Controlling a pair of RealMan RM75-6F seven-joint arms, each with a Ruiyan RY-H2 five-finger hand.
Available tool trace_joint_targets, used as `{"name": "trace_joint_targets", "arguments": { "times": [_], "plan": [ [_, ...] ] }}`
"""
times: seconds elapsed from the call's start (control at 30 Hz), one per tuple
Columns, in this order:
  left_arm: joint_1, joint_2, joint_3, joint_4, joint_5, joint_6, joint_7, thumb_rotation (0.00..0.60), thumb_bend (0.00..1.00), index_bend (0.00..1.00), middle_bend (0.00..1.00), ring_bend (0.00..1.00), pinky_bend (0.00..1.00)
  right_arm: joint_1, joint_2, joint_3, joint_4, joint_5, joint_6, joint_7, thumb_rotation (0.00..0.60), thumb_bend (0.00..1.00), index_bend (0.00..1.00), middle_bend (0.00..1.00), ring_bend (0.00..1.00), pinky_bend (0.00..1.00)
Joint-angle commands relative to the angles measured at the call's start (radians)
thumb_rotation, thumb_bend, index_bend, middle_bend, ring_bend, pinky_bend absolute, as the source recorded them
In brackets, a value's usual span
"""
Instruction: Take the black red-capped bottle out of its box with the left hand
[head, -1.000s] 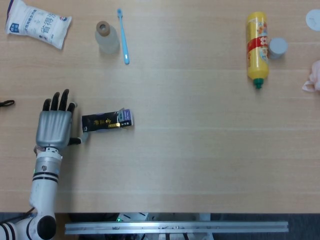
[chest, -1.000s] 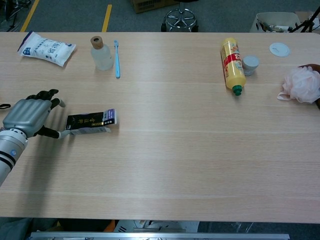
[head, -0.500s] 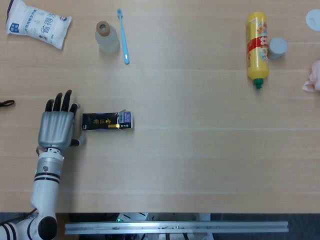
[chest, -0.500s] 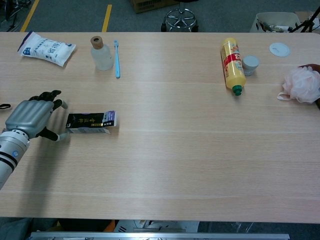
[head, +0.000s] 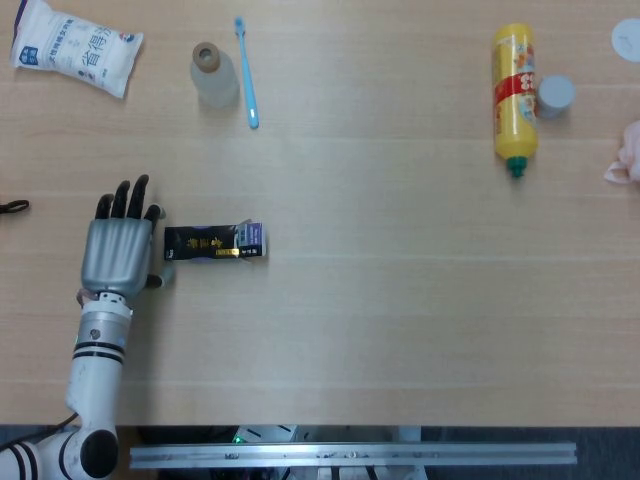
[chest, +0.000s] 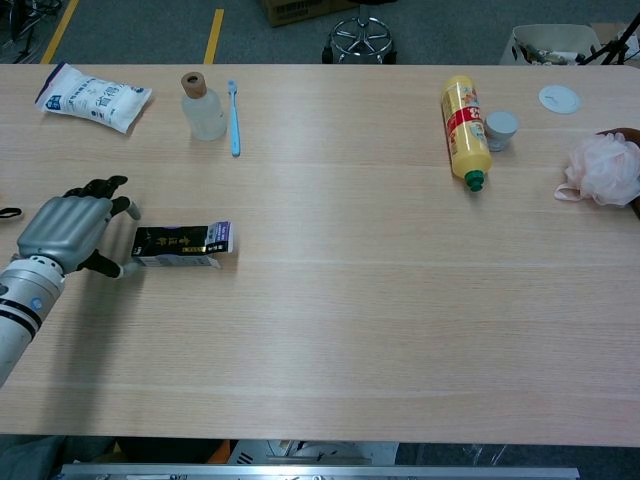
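A small black box (head: 213, 243) (chest: 182, 243) with gold print and a purple-white right end lies flat on the table at the left. No bottle shows outside it. My left hand (head: 118, 251) (chest: 70, 232) lies palm down just left of the box, fingers spread and pointing away. Its thumb reaches toward the box's left end; I cannot tell if it touches. The hand holds nothing. My right hand shows in neither view.
At the far left are a white pouch (head: 74, 46), a clear cork-topped bottle (head: 213, 76) and a blue toothbrush (head: 246, 71). A yellow bottle (head: 514, 90) and a grey cap (head: 556, 93) lie far right, with a pink puff (chest: 604, 168) at the edge.
My left hand has crept right and slightly forward, closer to the box. The box has straightened from a slight tilt to lie level.
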Motion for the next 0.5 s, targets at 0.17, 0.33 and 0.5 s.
{"name": "trace_joint_targets", "arguments": {
  "times": [0.17,0.33,0.5],
  "plan": [
    [-0.005,0.0,0.001,-0.01,-0.003,-0.006,0.006,0.537,0.17,0.29,0.0,0.0,0.14,-0.001,0.0,-0.001,0.001,0.001,-0.001,0.001,0.6,0.09,0.4,0.25,0.17,0.35],
    [-0.013,-0.004,-0.004,-0.009,-0.004,-0.013,0.007,0.54,0.17,0.29,0.0,0.0,0.14,-0.001,-0.001,-0.001,0.003,0.001,-0.004,0.003,0.6,0.09,0.4,0.25,0.17,0.35],
    [-0.019,-0.011,-0.008,0.004,-0.007,-0.018,0.007,0.573,0.17,0.29,0.0,0.0,0.14,-0.003,0.0,-0.001,0.003,0.0,-0.001,0.005,0.6,0.09,0.4,0.25,0.17,0.35]
  ]
}}
